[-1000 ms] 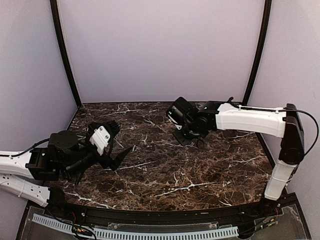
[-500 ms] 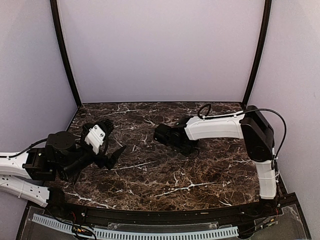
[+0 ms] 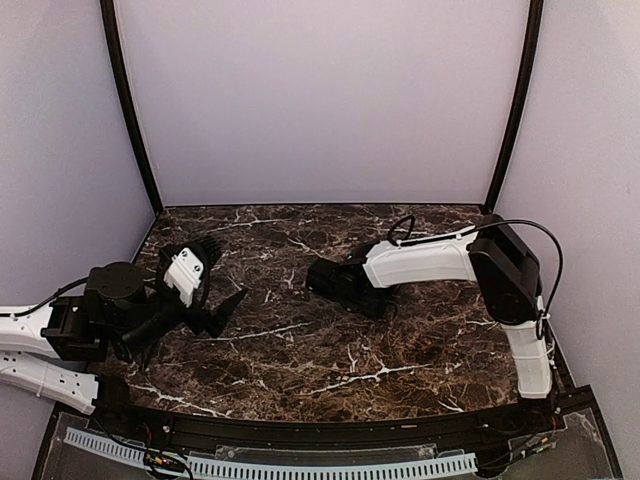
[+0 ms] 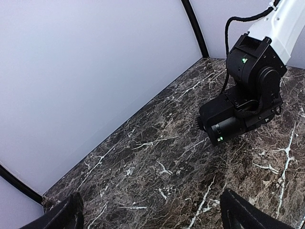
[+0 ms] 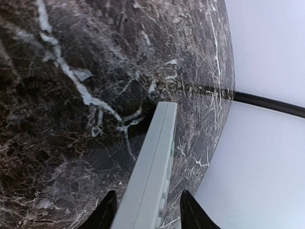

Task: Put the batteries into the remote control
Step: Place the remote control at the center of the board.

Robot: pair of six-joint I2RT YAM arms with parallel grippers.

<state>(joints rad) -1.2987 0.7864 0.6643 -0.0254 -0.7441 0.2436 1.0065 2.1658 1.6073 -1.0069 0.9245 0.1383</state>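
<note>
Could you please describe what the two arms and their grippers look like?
Both arms have white shells between chunky black joints. The right arm carries a looping black cable and small green lights. The left gripper has a white block and black fingers; the right gripper has black fingers.

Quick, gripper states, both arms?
Left gripper: open, empty.
Right gripper: open, jaws standing loosely either side of the remote control, not clamping it.
</note>
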